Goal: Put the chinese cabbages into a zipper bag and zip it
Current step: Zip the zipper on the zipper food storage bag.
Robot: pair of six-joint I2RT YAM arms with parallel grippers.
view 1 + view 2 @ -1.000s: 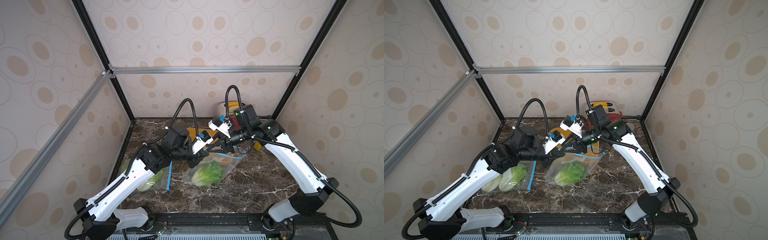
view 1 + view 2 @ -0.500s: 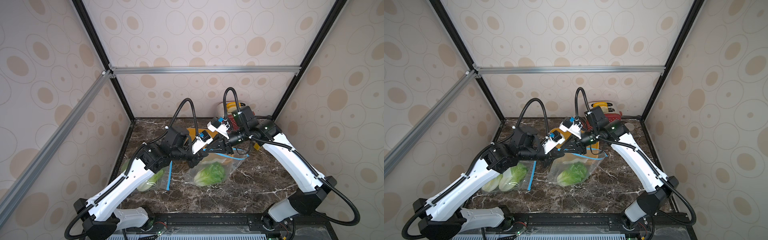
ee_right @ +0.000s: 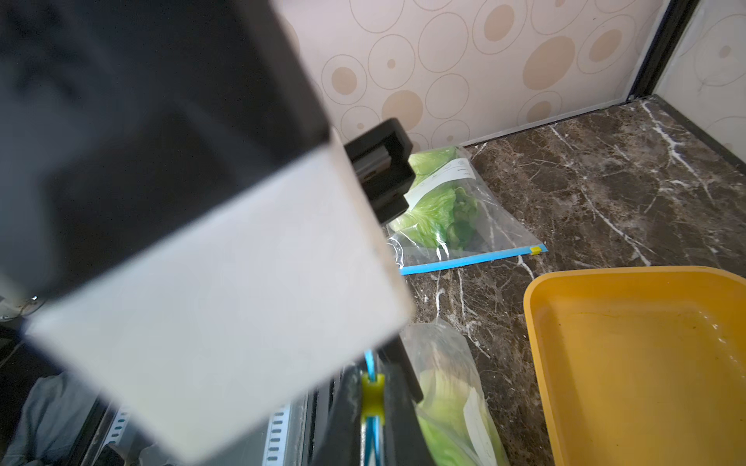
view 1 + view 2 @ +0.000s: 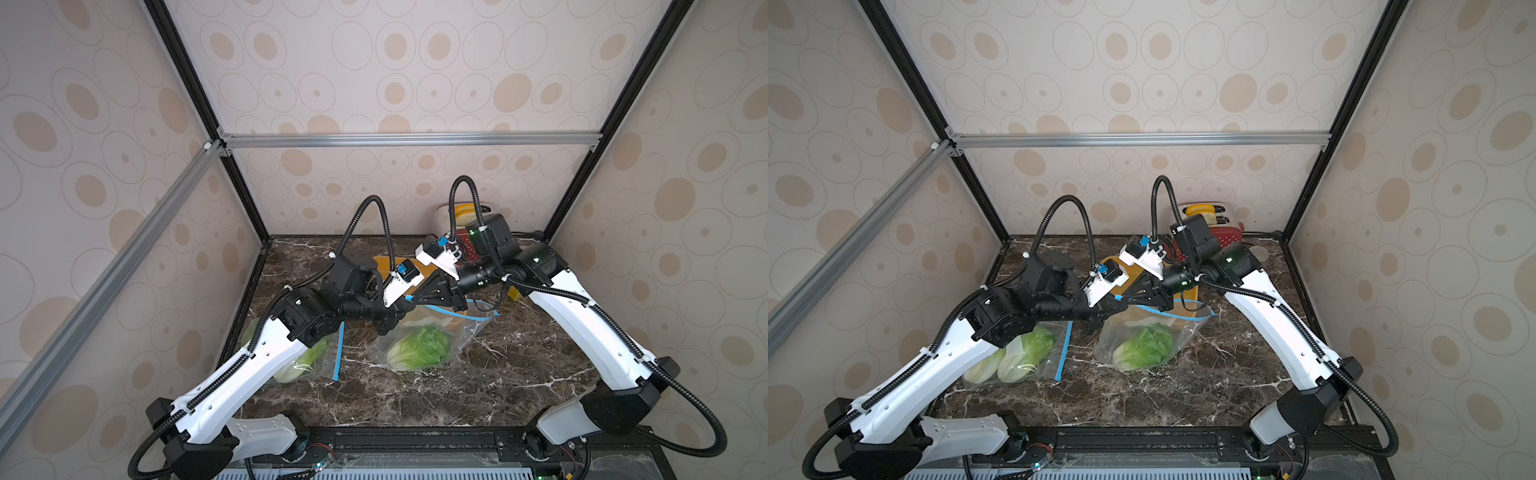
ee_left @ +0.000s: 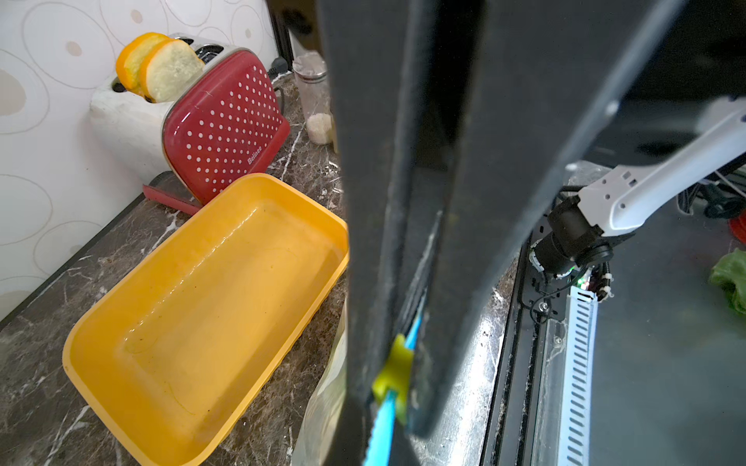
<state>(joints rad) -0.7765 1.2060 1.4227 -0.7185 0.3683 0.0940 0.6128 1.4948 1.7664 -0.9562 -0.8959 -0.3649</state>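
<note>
- Top views both show one cabbage (image 4: 419, 352) lying inside the clear bag (image 4: 467, 332) in the middle of the table (image 4: 498, 374). Its white ribbed base points front-left and its crinkled bright green leaves point toward the back.
- Two more cabbages (image 4: 1017, 355), pale at the base and green at the top, lie side by side in a second bag (image 4: 1046, 365). That bag lies flat on the left side of the table, with its blue strip (image 4: 1063, 350) along the edge nearer the middle.
- The middle bag's mouth is lifted, and its blue zip (image 4: 457, 312) curves in the air near the yellow tray (image 4: 384, 262).
- The left claw (image 4: 405, 307) is clenched on the end of the zip. The right claw (image 4: 417, 298) is clenched on the yellow slider (image 3: 372, 393). The two claws meet tip to tip.
- The red dotted toaster (image 5: 226, 121) bears a small white word, seemingly "Belinee". The second bag has a white label (image 3: 440, 183) whose print is too small to read.
- Compared with a second ago, the right claw has moved in toward the left claw and its jaws have drawn together. The left claw stays clenched, and the middle bag and its cabbage have shifted a little to the right, while the left bag and its cabbages lie where they were.
</note>
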